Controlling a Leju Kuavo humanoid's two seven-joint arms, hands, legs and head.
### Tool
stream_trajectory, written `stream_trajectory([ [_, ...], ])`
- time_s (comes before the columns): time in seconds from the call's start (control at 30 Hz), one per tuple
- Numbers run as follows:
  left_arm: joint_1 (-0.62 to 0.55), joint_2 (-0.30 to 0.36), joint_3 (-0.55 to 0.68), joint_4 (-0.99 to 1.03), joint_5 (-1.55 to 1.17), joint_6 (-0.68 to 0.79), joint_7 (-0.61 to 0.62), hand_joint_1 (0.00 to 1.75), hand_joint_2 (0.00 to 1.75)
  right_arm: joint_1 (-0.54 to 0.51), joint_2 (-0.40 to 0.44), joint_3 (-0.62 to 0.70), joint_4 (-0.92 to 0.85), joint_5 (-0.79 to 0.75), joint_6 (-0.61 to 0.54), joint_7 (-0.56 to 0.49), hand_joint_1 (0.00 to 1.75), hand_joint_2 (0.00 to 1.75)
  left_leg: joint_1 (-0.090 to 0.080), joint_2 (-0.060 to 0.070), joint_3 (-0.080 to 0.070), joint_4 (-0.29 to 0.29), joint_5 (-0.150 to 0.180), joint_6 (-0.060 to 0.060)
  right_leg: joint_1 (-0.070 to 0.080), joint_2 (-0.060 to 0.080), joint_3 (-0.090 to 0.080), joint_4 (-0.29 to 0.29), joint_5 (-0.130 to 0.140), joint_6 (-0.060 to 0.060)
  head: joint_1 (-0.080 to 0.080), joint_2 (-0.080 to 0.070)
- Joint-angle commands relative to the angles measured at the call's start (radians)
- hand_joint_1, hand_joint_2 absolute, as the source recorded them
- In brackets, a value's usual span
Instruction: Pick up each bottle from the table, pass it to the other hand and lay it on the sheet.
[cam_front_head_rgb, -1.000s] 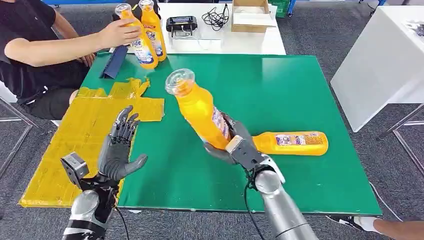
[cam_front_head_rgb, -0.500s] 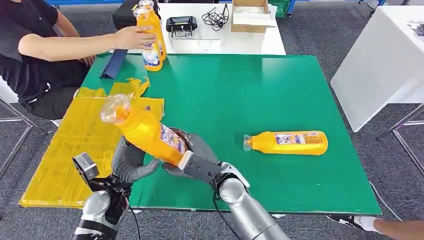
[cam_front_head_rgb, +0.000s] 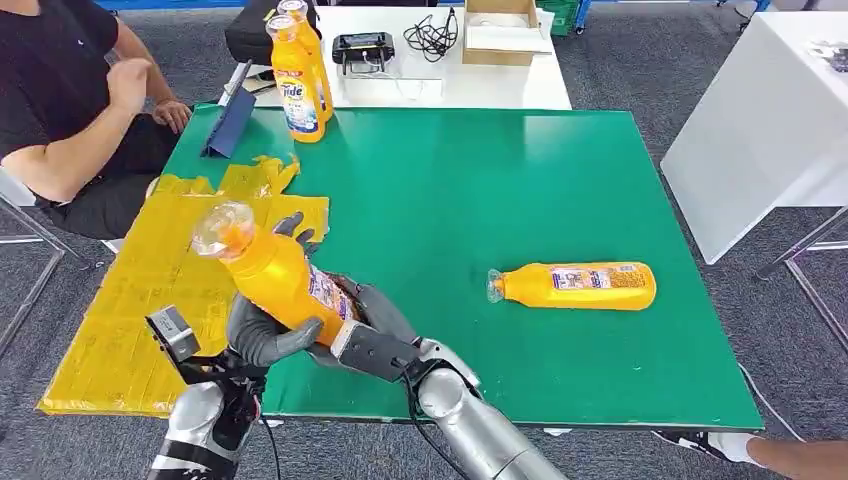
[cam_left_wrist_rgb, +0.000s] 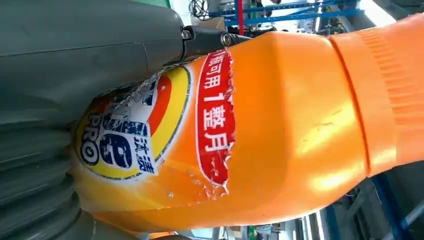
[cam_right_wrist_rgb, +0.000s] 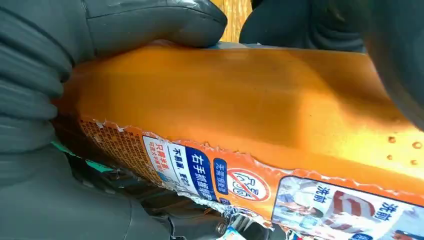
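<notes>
Item: orange bottle (cam_front_head_rgb: 275, 275), tilted, cap toward the yellow sheet (cam_front_head_rgb: 150, 290). My right hand (cam_front_head_rgb: 365, 335) grips its base; my left hand (cam_front_head_rgb: 262, 330) is open against the body, nearer the sheet.

Orange bottle (cam_front_head_rgb: 272, 272) in right hand, left hand (cam_front_head_rgb: 262, 335) open at it.

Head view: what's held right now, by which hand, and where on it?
One orange bottle, tilted, cap up. Both hands are on its body: the right hand around the lower labelled part, the left hand open against it from the other side.
</notes>
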Motion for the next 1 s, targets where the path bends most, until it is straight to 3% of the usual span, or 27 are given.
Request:
stream_trajectory([
  [0.03, -0.031, 0.007, -0.031, 0.021, -0.005, -0.003, 0.001, 0.00, 1.75, -0.049, -0.014, 0.041, 0.089, 0.002, -0.002, 0.001, 1.75, 1.75, 0.000, -0.002, 0.001, -0.001, 0.000, 0.001, 0.000, -0.002, 0.001, -0.001, 0.000, 0.000, 0.000, 0.000],
  [0.2, -0.032, 0.008, -0.031, 0.023, -0.005, -0.003, 0.001, 0.00, 1.75, -0.049, -0.014, 0.039, 0.091, 0.002, -0.002, 0.002, 1.75, 1.75, 0.000, -0.002, 0.001, -0.001, 0.000, 0.001, 0.000, -0.002, 0.001, -0.001, 0.000, 0.000, 0.000, 0.000],
  [0.43, -0.050, 0.009, -0.037, 0.046, -0.054, 0.041, -0.007, 0.00, 1.75, -0.033, -0.014, 0.171, 0.168, -0.016, -0.016, 0.015, 1.75, 1.75, 0.000, -0.003, 0.003, -0.002, 0.000, 0.001, 0.000, -0.003, 0.004, -0.002, 0.000, 0.000, 0.000, 0.000],
  [0.47, -0.051, 0.010, -0.036, 0.052, -0.054, 0.040, -0.008, 1.75, 1.75, -0.033, -0.014, 0.177, 0.170, -0.016, -0.015, 0.015, 1.75, 1.75, 0.001, -0.003, 0.004, -0.003, 0.000, 0.001, 0.001, -0.003, 0.005, -0.003, 0.000, 0.000, 0.000, 0.000],
  [0.63, -0.034, 0.016, -0.020, 0.064, -0.078, 0.033, -0.040, 1.75, 1.75, -0.062, -0.024, 0.140, 0.153, -0.012, -0.051, -0.016, 1.75, 1.75, 0.000, -0.003, 0.002, -0.002, 0.001, 0.001, 0.001, -0.003, 0.002, -0.002, 0.000, 0.000, 0.000, 0.000],
  [1.0, 0.020, 0.022, 0.005, 0.010, -0.093, 0.020, -0.059, 1.75, 1.75, -0.087, -0.077, 0.029, 0.034, -0.016, -0.007, 0.016, 1.75, 1.75, 0.000, -0.002, 0.000, -0.001, 0.000, 0.001, 0.000, -0.002, 0.001, -0.001, 0.000, 0.000, 0.000, 0.000],
])
